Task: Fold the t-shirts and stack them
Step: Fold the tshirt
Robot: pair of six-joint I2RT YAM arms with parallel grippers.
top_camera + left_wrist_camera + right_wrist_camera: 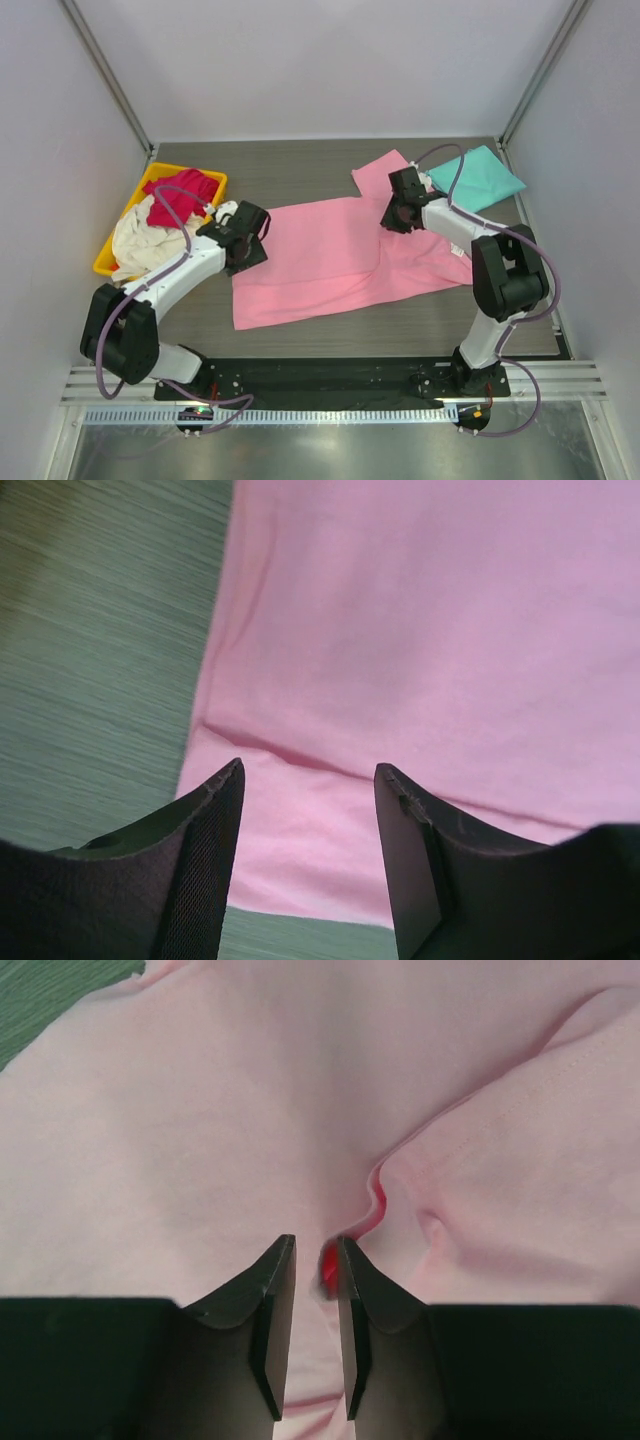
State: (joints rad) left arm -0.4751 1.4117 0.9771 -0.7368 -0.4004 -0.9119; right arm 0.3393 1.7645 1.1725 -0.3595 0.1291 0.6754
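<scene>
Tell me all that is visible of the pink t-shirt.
The pink t-shirt is plain soft light-pink cloth, spread mostly flat on the table, one sleeve pointing to the far side. The left claw stands open over its left edge. A raised ridge of cloth runs between the narrow jaws of the right claw; whether it is gripped is unclear.

pink t-shirt (330, 265) spread out, teal t-shirt (485, 178) folded

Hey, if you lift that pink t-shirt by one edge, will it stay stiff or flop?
Probably flops: the pink t-shirt lies flat and puckers into a soft ridge beside the right pincer. It looks thin, so likely light. Pushed, it would probably bunch rather than slide whole.
</scene>
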